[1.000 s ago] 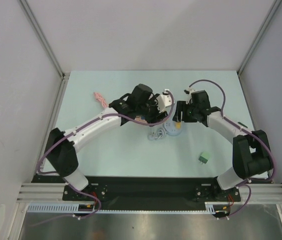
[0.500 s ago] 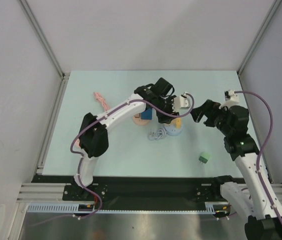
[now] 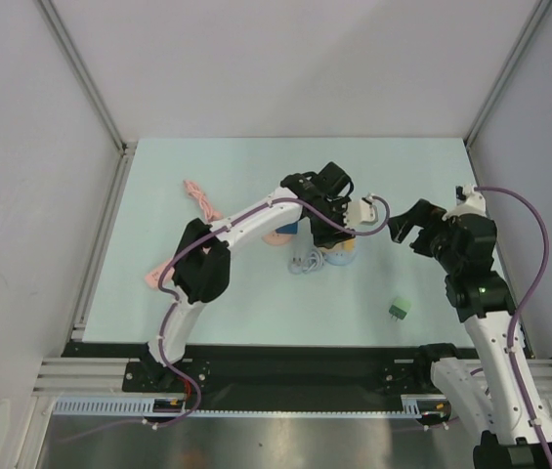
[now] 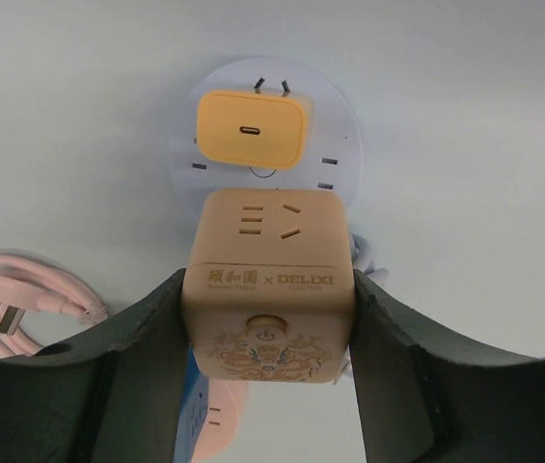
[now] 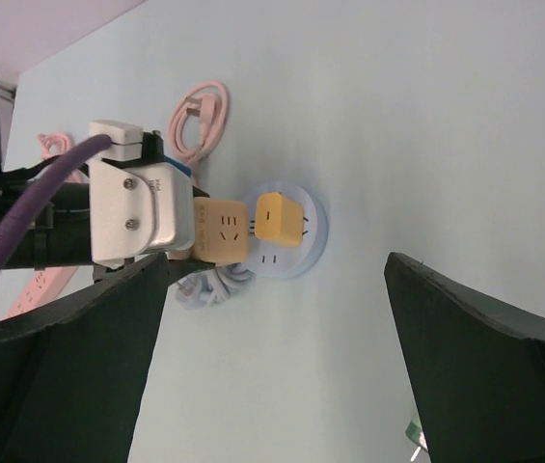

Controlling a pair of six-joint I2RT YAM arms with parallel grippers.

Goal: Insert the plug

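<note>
My left gripper (image 4: 268,301) is shut on a tan cube plug adapter (image 4: 268,289) and holds it above the table, at the left edge of a round pale-blue socket disc (image 4: 341,145). A yellow charger (image 4: 251,128) sits plugged into that disc. In the top view the left gripper (image 3: 346,221) hangs over the disc (image 3: 338,256). My right gripper (image 3: 405,223) is open and empty, to the right of the disc and apart from it. In the right wrist view the cube (image 5: 222,231), the charger (image 5: 279,217) and the disc (image 5: 314,241) lie between its wide-open fingers (image 5: 60,347).
A coiled white cable (image 3: 305,262) lies left of the disc. A blue and pink socket block (image 3: 283,234) sits under the left arm. Pink cables lie at the far left (image 3: 197,195) and mid left (image 3: 158,274). A small green block (image 3: 400,309) lies near the right arm.
My left gripper has carried the cube to the right, over the disc's edge. My right gripper has drawn back from the disc to the right and stands open.
</note>
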